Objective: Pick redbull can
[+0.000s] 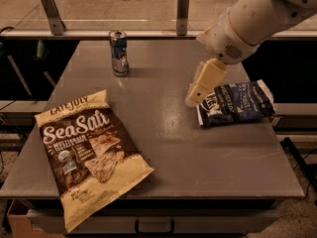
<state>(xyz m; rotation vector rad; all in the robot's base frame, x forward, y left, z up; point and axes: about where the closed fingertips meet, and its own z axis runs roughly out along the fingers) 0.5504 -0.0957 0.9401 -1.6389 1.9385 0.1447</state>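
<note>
Slim blue-and-silver metal redbull can (pixel 119 53), upright at the grey table's (pixel 168 152) 11 o'clock. I judge it light, rigid and slick; grasp mid-body. Cream gripper (pixel 195 96) hovers at 3 o'clock; I cannot tell its state.

table (pixel 168 152): it carries everything you see here except the gripper and arm.
redbull can (pixel 119 53): you'll find it upright at the far left, near the back edge.
large chip bag (pixel 91 155): it lies flat at your near left, in front of the can and well apart from it, its lower end past the front edge.
small chip bag (pixel 237 103): it lies flat by the right edge.
gripper (pixel 195 95): above the table, at the small chip bag's left end, well right of the can.
arm (pixel 257 19): it enters from your upper right.
</note>
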